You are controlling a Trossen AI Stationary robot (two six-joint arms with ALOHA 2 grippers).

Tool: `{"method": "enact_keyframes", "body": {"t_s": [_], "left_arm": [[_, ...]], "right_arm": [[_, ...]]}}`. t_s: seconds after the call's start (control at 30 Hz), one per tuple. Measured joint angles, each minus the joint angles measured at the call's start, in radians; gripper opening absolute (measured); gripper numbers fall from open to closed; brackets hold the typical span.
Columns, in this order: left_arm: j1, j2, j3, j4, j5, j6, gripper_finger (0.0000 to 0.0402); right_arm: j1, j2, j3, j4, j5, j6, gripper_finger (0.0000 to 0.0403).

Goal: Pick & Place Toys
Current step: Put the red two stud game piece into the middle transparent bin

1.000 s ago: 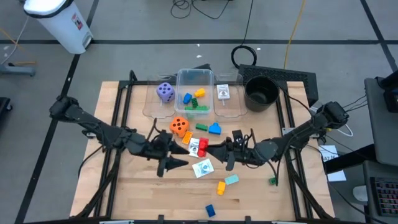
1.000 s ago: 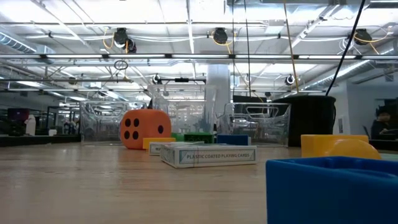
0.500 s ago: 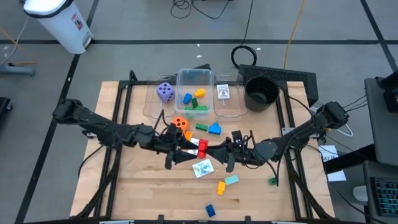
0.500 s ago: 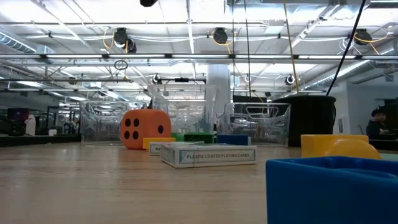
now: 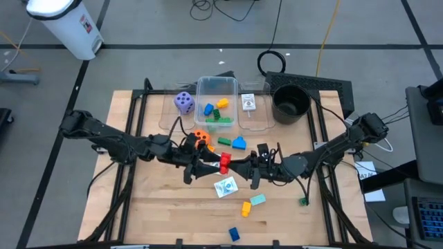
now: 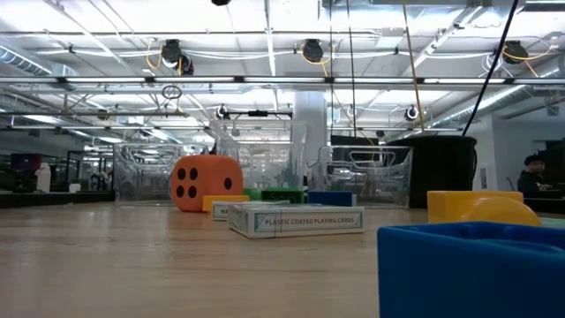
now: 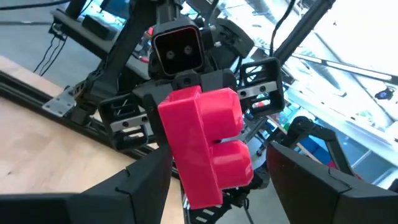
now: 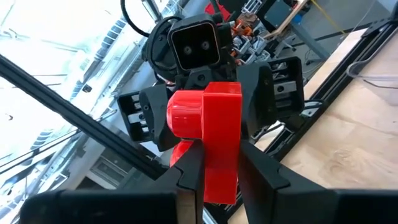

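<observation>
A red building block (image 5: 223, 162) is held above the table's middle, between my two grippers, which face each other. My right gripper (image 5: 241, 168) is shut on it. My left gripper (image 5: 205, 168) is open, and its fingers (image 7: 134, 186) stand on either side of the same block (image 7: 205, 146); I cannot tell whether they touch it. An orange die (image 5: 200, 138), a green block (image 5: 225, 141) and a blue block (image 5: 239, 143) lie on the table just beyond. Printed cards (image 5: 225, 186) lie nearer. Yellow (image 5: 245, 207), teal (image 5: 257, 200) and blue (image 5: 234, 234) blocks lie near the front. My right gripper pinches the red block's two flat sides (image 8: 219, 177) between its two fingers. The fingers come level from the table's right side. The block is lifted clear of the table, with two round studs (image 8: 185, 115) out to one side.
A clear tub (image 5: 217, 86) with several blocks stands at the back, between two clear trays. A purple die (image 5: 183, 102) lies in the left tray and a card (image 5: 248, 102) in the right one. A black pot (image 5: 291, 102) stands at the back right. A small green block (image 5: 303, 201) lies near the right edge.
My left gripper has gone toward the table's right and far edges, up to the red block that my right gripper holds. Its open fingers now stand around the block. The right gripper and the block have kept still.
</observation>
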State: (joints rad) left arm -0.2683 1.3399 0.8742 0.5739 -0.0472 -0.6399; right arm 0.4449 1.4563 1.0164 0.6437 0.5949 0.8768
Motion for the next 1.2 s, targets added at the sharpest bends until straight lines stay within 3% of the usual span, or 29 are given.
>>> {"method": "enact_keyframes", "body": {"t_s": [1.03, 1.2], "left_arm": [[0.035, 0.044, 0.001, -0.054, 0.074, -0.103, 0.0261], [0.035, 0.044, 0.001, -0.054, 0.074, -0.102, 0.0231]], "right_arm": [[-0.025, 0.001, 0.000, -0.066, -0.022, 0.032, 0.0059], [-0.028, 0.001, 0.000, -0.065, -0.023, 0.032, 0.0059]]}}
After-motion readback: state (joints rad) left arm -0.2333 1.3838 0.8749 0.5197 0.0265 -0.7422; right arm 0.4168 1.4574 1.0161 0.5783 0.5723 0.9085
